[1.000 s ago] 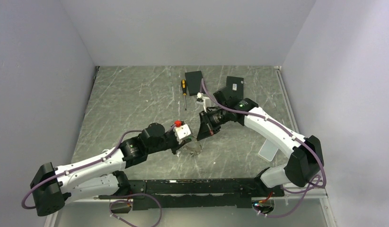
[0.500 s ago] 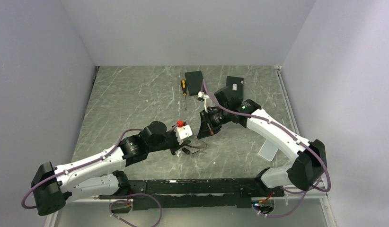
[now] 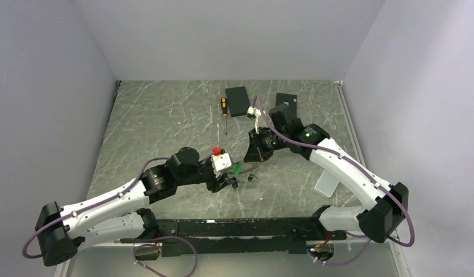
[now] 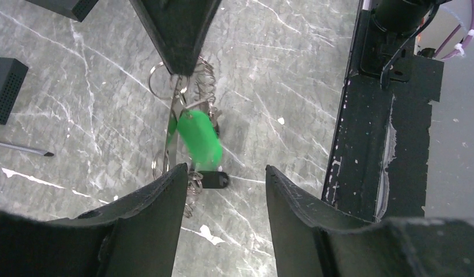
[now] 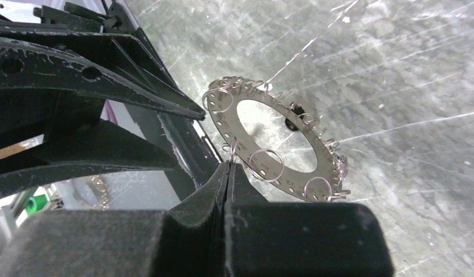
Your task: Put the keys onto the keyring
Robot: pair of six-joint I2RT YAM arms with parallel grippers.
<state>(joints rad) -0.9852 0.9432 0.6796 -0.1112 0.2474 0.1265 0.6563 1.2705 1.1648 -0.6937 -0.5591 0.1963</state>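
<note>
- The right gripper (image 5: 226,168) has its fingers pressed fully together on the rim of the keyring (image 5: 226,124). The keyring is a flat holed disc that juts out beyond the tips, clear of the table (image 5: 396,86). Only a thin edge is pinched, so I judge a sideways nudge could twist the disc out of the grip.
- The left gripper (image 4: 226,171) is spread wide and holds nothing. The disc hangs edge-on just beyond its tips, roughly in line with the gap. Closing here could catch the green tag (image 4: 199,138) rather than a key.
- One dark-headed key (image 4: 211,180) shows just past the left-hand fingertip. I cannot tell whether it is threaded on. It is tiny against the fingers, so it will probably slip or skate when squeezed.
- Counted: two grippers, two black boxes (image 3: 237,101), one screwdriver (image 3: 224,109), one keyring and one green tag. There are also at least four small split rings (image 5: 265,164) on the disc, and one key I can make out.
</note>
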